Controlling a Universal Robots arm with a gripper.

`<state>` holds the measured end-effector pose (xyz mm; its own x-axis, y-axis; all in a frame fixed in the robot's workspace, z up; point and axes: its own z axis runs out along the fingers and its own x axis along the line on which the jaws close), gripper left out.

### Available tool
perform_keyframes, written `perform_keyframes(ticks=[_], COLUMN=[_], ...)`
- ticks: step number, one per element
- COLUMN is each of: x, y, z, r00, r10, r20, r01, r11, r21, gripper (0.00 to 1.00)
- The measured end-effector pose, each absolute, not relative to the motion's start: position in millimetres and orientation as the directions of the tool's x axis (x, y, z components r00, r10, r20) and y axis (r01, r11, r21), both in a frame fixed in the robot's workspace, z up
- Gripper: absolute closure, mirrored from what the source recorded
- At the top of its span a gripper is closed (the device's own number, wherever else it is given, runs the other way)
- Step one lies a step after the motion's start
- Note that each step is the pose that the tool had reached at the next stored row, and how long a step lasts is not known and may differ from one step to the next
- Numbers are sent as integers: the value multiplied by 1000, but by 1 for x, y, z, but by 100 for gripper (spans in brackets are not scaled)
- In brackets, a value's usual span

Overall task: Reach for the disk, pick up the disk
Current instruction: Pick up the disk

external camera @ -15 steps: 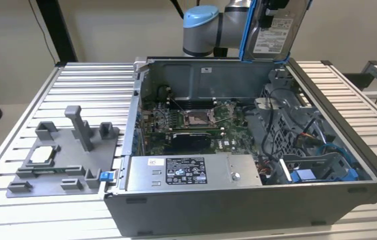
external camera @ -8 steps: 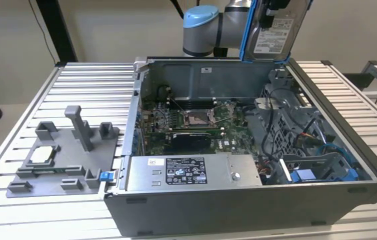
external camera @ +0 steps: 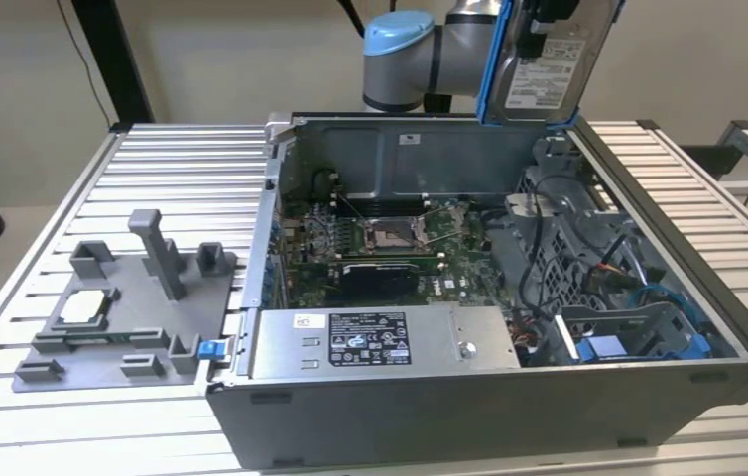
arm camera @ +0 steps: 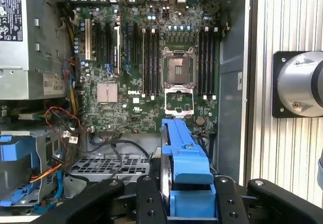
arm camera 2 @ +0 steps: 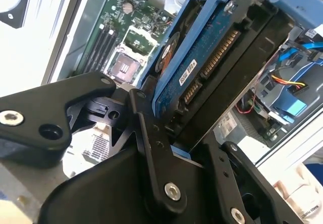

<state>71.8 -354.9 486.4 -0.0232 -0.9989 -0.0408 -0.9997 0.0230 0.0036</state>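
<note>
One disk (external camera: pixel 549 61) is held w/ the gripper (arm camera: pixel 189 193) jaws clamped on its blue frame. It's hoisted high above the open PC case (external camera: pixel 507 416), prob. to clear cables.

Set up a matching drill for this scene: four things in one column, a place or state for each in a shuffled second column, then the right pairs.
Things:
1. disk
2. tool
3. power supply box
4. grey fixture

Places or states:
A. lies on the slatted table, outside the computer case, toward the exterior view's left
B. held up above the open case, in its blue frame
C. sits inside the case, along its near wall in the exterior view
D. shut on the disk, a black finger on each side

Pairs: 1-B, 2-D, 3-C, 4-A
</note>
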Motion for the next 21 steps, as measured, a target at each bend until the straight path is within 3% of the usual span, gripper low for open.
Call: perform_keyframes(ticks=[21], x=[72], y=[-371], z=[486], r00=[-23], r10=[-999], r20=[-41], r01=[-1000], r11=[23], r21=[4], gripper=[100])
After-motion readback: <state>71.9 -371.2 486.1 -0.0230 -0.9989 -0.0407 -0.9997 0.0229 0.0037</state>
